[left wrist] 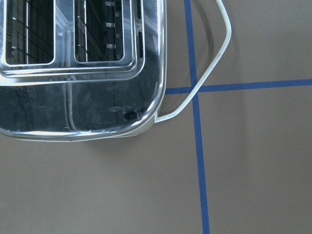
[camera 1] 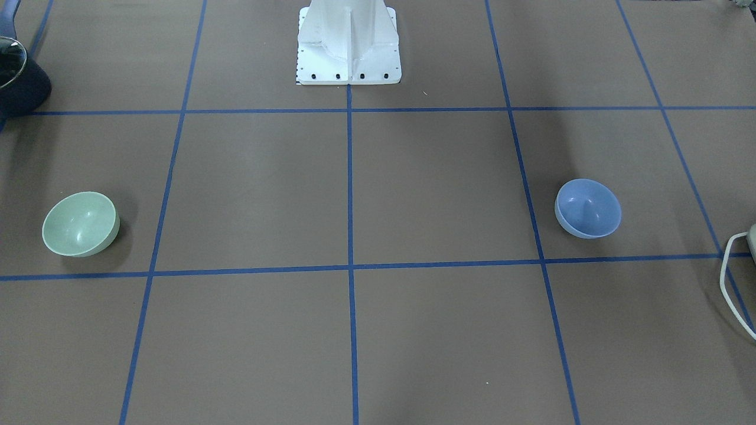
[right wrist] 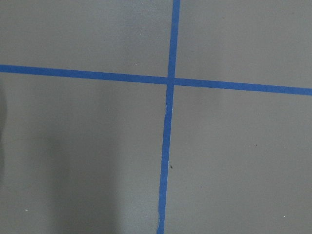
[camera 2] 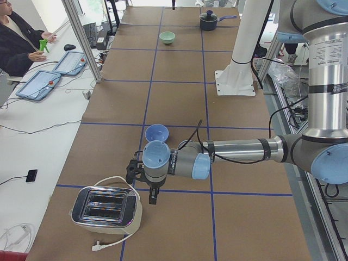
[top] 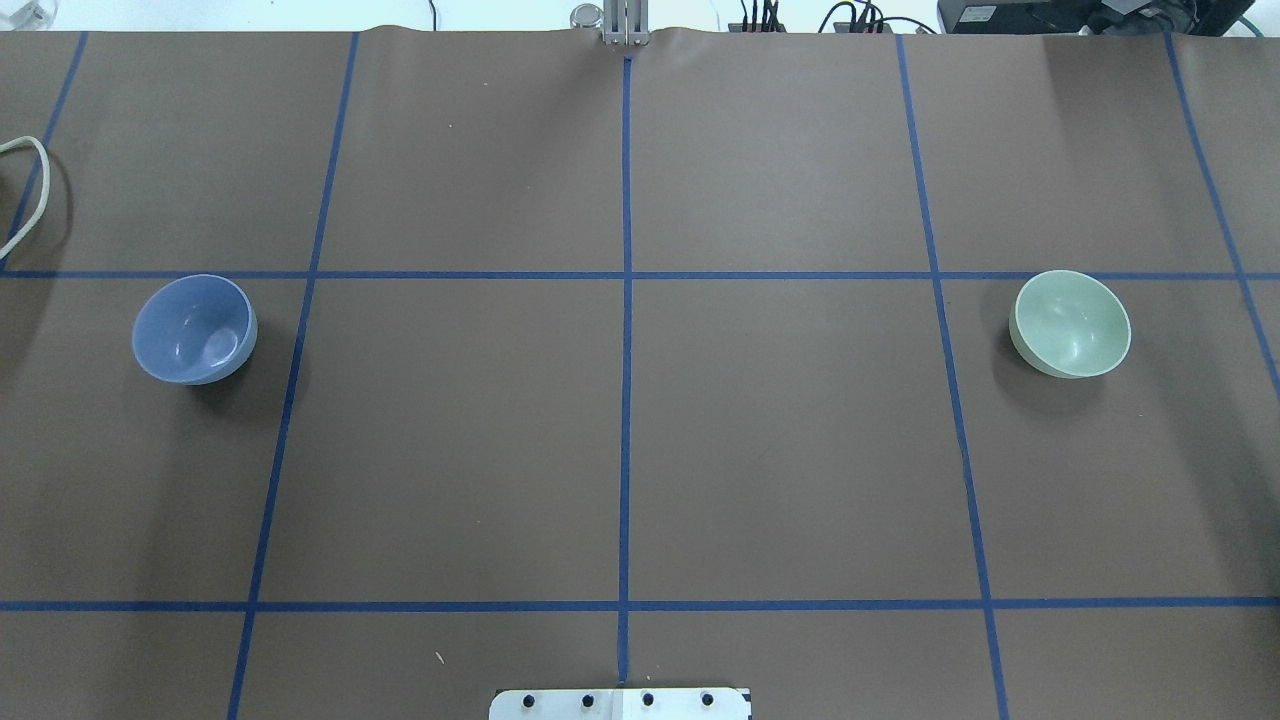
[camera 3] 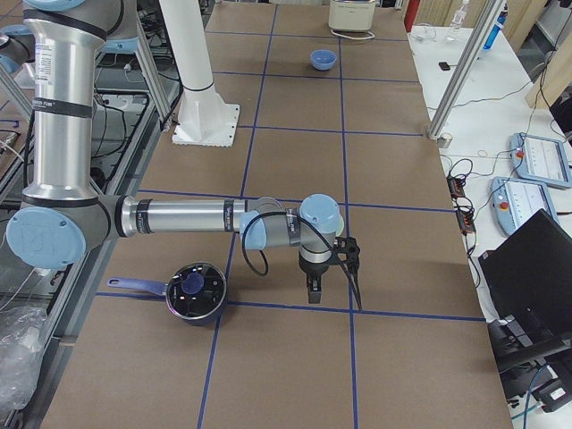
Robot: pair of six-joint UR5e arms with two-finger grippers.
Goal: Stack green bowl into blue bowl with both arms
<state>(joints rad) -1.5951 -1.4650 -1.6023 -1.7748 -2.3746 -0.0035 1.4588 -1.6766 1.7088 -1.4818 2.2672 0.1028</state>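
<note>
One green bowl [top: 1070, 323] and one blue bowl [top: 194, 329], well apart

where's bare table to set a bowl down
The middle squares between the blue bowl and the green bowl, ahead of the white base, are bare. Crowded at the ends: toaster past the blue bowl, pot past the green bowl.

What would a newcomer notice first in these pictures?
Two glossy bowls sit far apart on the brown, blue-taped table: the green bowl on the robot's right, the blue bowl on its left. Both arms reach out low over the table's ends, the left arm near a chrome toaster, the right arm near a dark pot.
</note>
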